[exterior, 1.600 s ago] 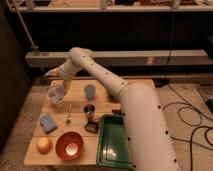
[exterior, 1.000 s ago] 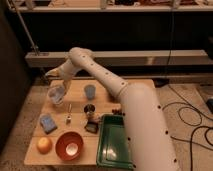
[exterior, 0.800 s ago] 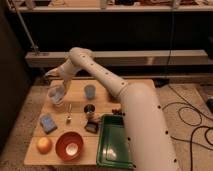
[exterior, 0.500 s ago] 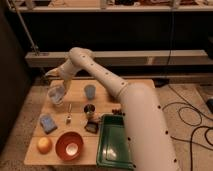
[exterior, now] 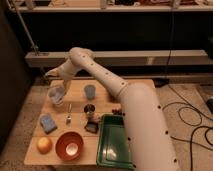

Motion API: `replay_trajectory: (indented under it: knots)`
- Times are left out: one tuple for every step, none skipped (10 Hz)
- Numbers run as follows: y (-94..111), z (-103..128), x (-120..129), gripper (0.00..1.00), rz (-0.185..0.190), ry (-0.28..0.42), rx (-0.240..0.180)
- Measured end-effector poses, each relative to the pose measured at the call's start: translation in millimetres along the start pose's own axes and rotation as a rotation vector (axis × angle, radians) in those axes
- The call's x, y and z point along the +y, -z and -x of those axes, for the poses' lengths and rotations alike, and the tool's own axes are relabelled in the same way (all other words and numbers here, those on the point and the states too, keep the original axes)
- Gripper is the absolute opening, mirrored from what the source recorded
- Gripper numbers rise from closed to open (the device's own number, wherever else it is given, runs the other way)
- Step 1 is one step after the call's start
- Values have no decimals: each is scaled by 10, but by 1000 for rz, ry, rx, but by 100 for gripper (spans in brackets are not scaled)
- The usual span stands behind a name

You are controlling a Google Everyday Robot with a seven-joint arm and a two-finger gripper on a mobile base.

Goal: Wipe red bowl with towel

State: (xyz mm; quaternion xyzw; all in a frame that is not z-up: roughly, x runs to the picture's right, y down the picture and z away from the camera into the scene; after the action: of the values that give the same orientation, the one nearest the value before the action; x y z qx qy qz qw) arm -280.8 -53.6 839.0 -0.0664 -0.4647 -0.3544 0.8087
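Camera view, tool (exterior: 58,98) at towel (exterior: 55,92), table (exterior: 76,90) left edge, red bowl (exterior: 69,145) front

hand (exterior: 57,95) at back left, blue cup (exterior: 90,91) beside, sponge (exterior: 48,122) in front

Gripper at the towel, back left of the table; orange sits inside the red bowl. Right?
No. The camera view shows the orange on the table beside the red bowl, not inside it. The gripper is at the towel, back left of the table.
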Motion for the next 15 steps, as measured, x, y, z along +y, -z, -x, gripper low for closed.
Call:
replay_trajectory:
  knots:
    - [46, -13, -5, 80, -14, 14, -6]
    - [184, -36, -34, 80, -33, 38, -13]
    - [365, -45, -89, 80, -39, 80, -35]
    - [503, -18, -153, 80, -27, 132, -60]
    - [583, -2, -180, 80, -8, 163, -67]
    - [672, 26, -216, 80, 18, 201, -75]
    - [687, 47, -233, 80, 27, 214, -79]
    - [687, 44, -228, 80, 28, 214, -79]
    - [694, 38, -225, 80, 28, 213, -78]
    - [694, 31, -217, 80, 43, 220, -69]
    - [650, 63, -219, 80, 80, 230, -53]
    - [549, 114, -178, 80, 173, 234, -31]
    - [457, 146, -115, 80, 245, 229, -19]
    - [426, 142, -31, 80, 287, 219, -2]
    - [405, 136, 39, 80, 299, 211, 9]
